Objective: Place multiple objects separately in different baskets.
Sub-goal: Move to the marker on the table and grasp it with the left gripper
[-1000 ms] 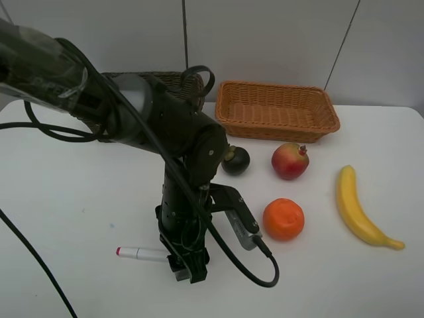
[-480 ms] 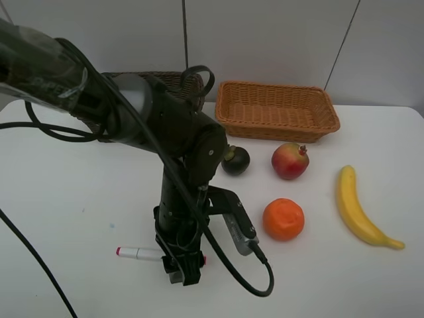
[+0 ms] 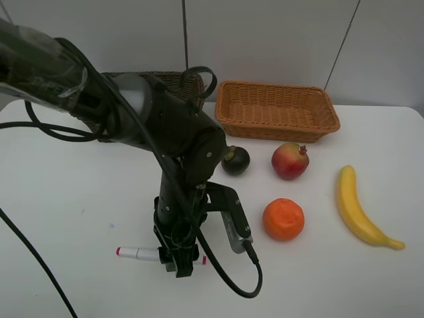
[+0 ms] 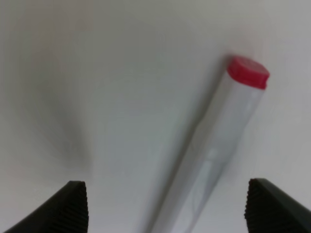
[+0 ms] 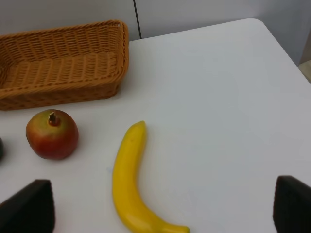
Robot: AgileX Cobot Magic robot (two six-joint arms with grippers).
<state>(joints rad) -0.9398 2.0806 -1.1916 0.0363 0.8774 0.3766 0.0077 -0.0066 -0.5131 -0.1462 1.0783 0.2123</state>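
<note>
A white marker (image 3: pixel 137 252) with red ends lies on the table at the front left. My left gripper (image 3: pixel 180 266) points straight down over it and is open. In the left wrist view the marker (image 4: pixel 214 150) lies between the two black fingertips (image 4: pixel 73 206), untouched. On the table to the right are a dark mangosteen (image 3: pixel 236 159), a red pomegranate-like fruit (image 3: pixel 290 161), an orange (image 3: pixel 283 218) and a yellow banana (image 3: pixel 358 205). My right gripper (image 5: pixel 160 208) is open and empty, facing the banana (image 5: pixel 129 179) and the red fruit (image 5: pixel 52 134). It does not show in the exterior high view.
The light tan basket (image 3: pixel 278 109) stands empty at the back right. The dark brown basket (image 3: pixel 180 82) is at the back, mostly hidden behind the left arm. A black cable (image 3: pixel 228 286) loops from the left wrist onto the table.
The left gripper has shifted slightly left along the marker. Its wrist has turned a little. The fruits and baskets have not moved.
</note>
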